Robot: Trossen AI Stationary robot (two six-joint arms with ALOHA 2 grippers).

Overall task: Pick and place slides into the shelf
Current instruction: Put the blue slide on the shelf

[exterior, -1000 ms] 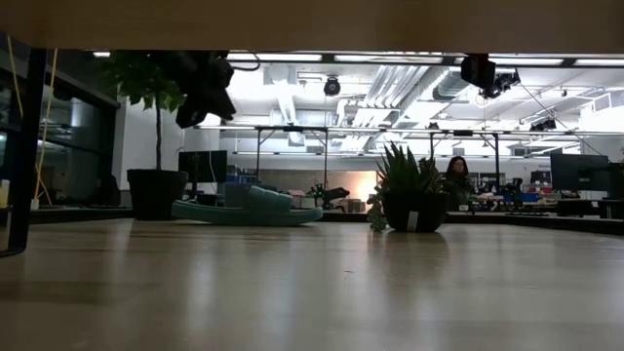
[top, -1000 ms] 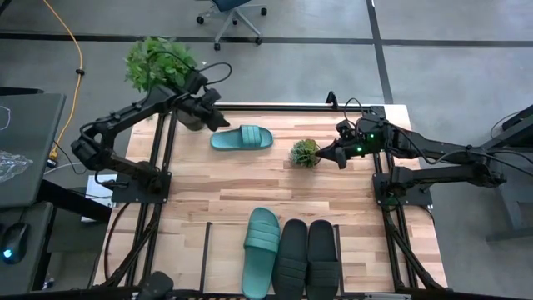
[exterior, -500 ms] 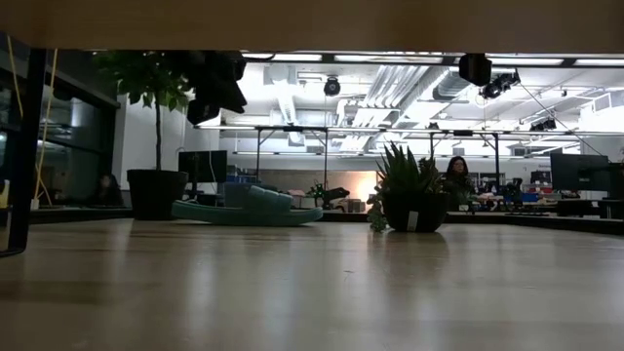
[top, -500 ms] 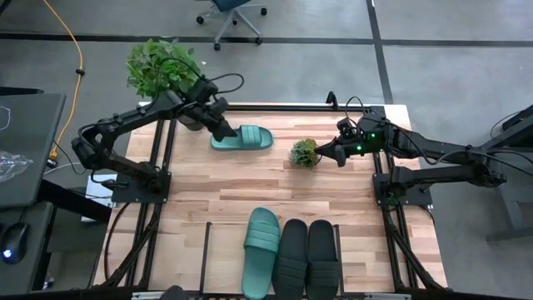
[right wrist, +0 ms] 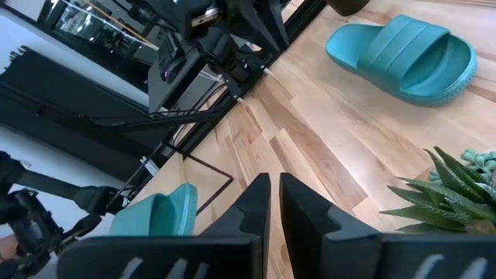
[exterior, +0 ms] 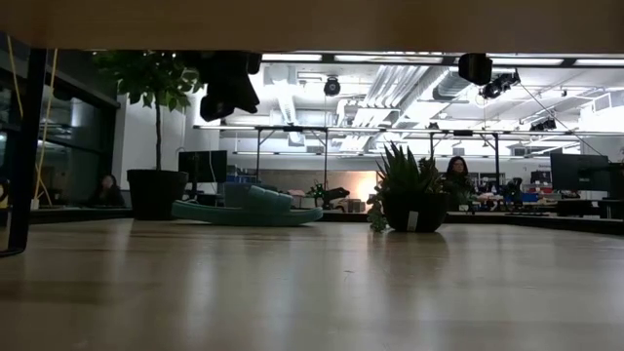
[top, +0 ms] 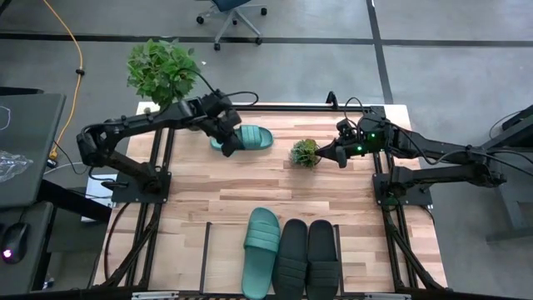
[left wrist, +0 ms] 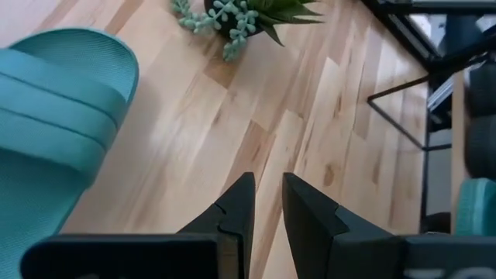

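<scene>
Slides: one teal rubber slide [top: 246,137] is lying at the far side of the pale plank table [top: 208,192] — the left gripper [top: 228,142] is hovering over its end, fingers nearly pressed together. Three more slides [top: 291,252] are sitting abreast in the black-rod shelf [top: 206,250], partly cut off. The right gripper [top: 322,153], nearly closed, is waiting beside a small spiky potted plant [top: 305,152].

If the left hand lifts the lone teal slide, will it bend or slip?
The teal slide looks like thick moulded rubber, so it probably stays fairly stiff and light. Its ridged strap should offer grip. The left hand, above its heel end, might tilt it if it grips there.
</scene>
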